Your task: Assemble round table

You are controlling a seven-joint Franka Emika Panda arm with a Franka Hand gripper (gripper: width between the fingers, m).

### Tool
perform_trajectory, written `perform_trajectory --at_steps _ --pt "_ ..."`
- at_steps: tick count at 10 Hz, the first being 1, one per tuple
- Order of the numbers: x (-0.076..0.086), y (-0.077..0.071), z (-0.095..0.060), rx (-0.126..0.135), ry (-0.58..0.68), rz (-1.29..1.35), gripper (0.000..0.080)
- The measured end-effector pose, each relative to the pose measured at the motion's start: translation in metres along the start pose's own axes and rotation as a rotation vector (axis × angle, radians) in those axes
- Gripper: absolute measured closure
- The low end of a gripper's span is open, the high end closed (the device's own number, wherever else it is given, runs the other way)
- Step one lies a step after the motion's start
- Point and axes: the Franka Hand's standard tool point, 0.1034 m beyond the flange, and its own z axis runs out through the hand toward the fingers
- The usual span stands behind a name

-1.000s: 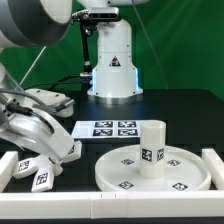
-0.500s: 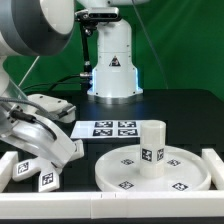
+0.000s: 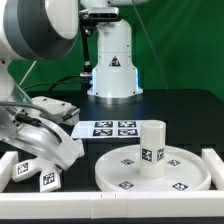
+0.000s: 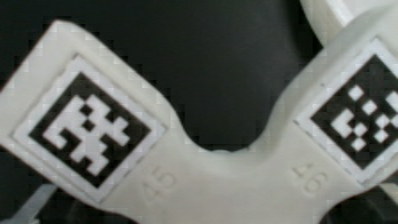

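The white plastic four-armed cross-shaped base (image 4: 210, 175), with black-and-white square tags, lies close under the jaws of the two-finger gripper (image 3: 48, 158), which stand spread wide and released. Well away from the jaws, toward the exterior view's right, the short white cylindrical leg (image 3: 152, 146) stands upright on the large rimmed round disc (image 3: 108, 172).

Robot lab: green backdrop (image 3: 170, 50), tagged marker board (image 3: 108, 129).

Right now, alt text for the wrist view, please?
Close-up of the white cross-shaped base: two of its arms spread in a V, each bearing a black-and-white square tag, with the black table showing between them.
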Motion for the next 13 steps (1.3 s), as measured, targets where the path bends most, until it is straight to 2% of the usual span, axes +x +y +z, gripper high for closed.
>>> perform_trajectory --at_steps 2,5,6,7,9,10,12,13 --pt "0.0 0.0 0.0 0.0 0.0 0.0 0.0361" --pt "0.0 0.0 0.0 0.0 0.0 0.0 0.0361" --pt "-0.003 -0.002 -0.004 -0.012 -0.003 -0.01 0.0361" --pt "-0.015 -0.015 -0.021 -0.024 -0.001 -0.039 0.0361" --pt "-0.051 -0.036 -0.063 -0.053 -0.007 -0.097 0.036" --pt "-0.054 -0.044 -0.083 -0.046 0.013 -0.106 0.036" --pt "-0.048 -0.048 -0.084 -0.04 0.043 -0.112 0.036" --pt "-0.038 -0.057 -0.091 -0.015 0.156 -0.125 0.0359"
